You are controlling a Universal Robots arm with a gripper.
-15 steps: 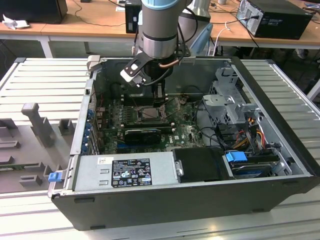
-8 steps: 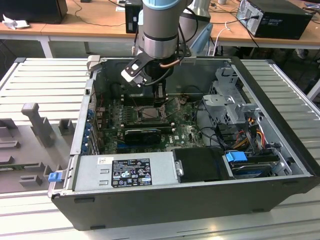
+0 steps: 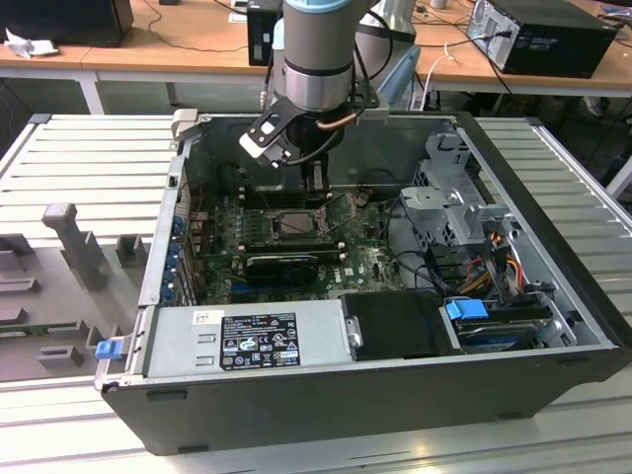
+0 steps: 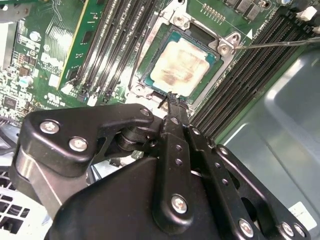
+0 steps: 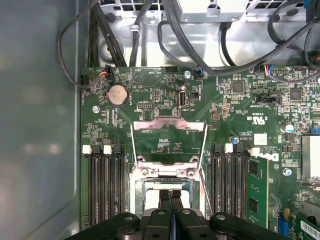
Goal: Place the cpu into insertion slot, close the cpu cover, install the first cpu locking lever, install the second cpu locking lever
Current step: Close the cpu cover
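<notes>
Open computer case lying on a slatted metal worktop, with one robot arm reaching down into it over the motherboard. The one hand hangs just above the far right edge of the insertion slot. Both wrist views show its two black fingers pressed together with nothing between them, and in the second wrist view the joined tips reach the socket's rim. The one cpu, its pale metal top marked by brownish stains, lies flat and seated inside the insertion slot. The one cpu cover is swung back, away from the socket. Through its square central cut-out the green board is visible in the first wrist view, so the chip is uncovered. One thin metal lever rod stands clear of the socket corner, across the memory slots. Two banks of long black memory slots flank the socket, one on each side. One green memory module stands beside the nearer bank. One round coin cell sits on the board beyond the cover.
</notes>
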